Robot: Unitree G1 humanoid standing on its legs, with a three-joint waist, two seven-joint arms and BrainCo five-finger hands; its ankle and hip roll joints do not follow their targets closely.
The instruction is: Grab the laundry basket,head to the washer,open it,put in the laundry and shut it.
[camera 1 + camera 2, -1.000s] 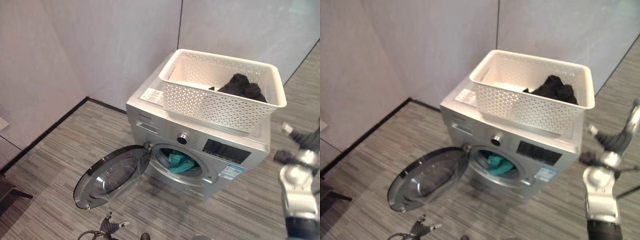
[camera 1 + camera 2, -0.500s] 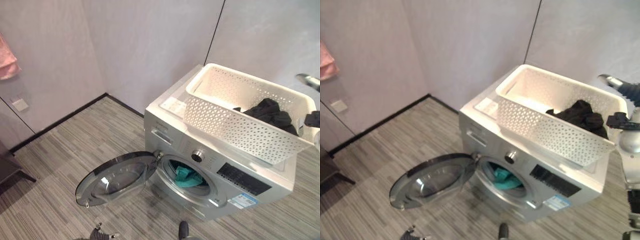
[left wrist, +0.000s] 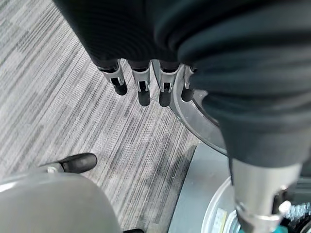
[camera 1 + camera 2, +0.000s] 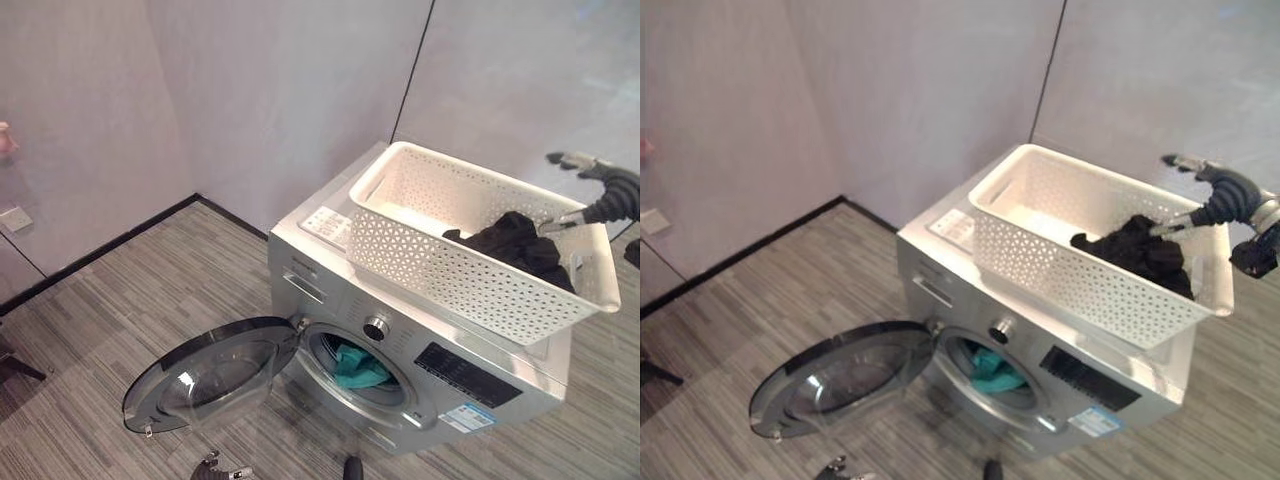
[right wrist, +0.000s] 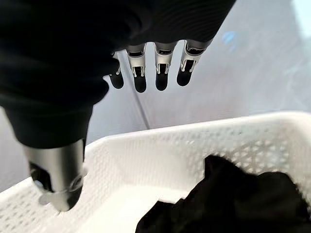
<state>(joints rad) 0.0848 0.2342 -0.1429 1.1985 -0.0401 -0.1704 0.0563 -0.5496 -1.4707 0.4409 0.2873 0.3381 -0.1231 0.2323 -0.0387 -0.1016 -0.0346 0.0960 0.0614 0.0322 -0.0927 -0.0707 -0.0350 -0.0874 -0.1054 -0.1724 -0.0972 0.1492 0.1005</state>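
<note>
The right robot hand [image 5: 146,73] is hovering, fingers spread and empty, above the basket's [image 4: 420,250] right end — the black laundry [image 4: 515,245] is lying just below it.

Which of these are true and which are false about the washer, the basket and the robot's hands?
1. The washer door is shut. False: it hangs wide open.
2. The white basket sits on top of the washer. True.
3. The basket holds red towels. False: it holds black clothes.
4. Something teal lies inside the drum. True.
5. The right hand is clutching the black clothes. False: it is above the basket's far end with its fingers straight, holding nothing.
6. The left hand is open above the floor. True.
</note>
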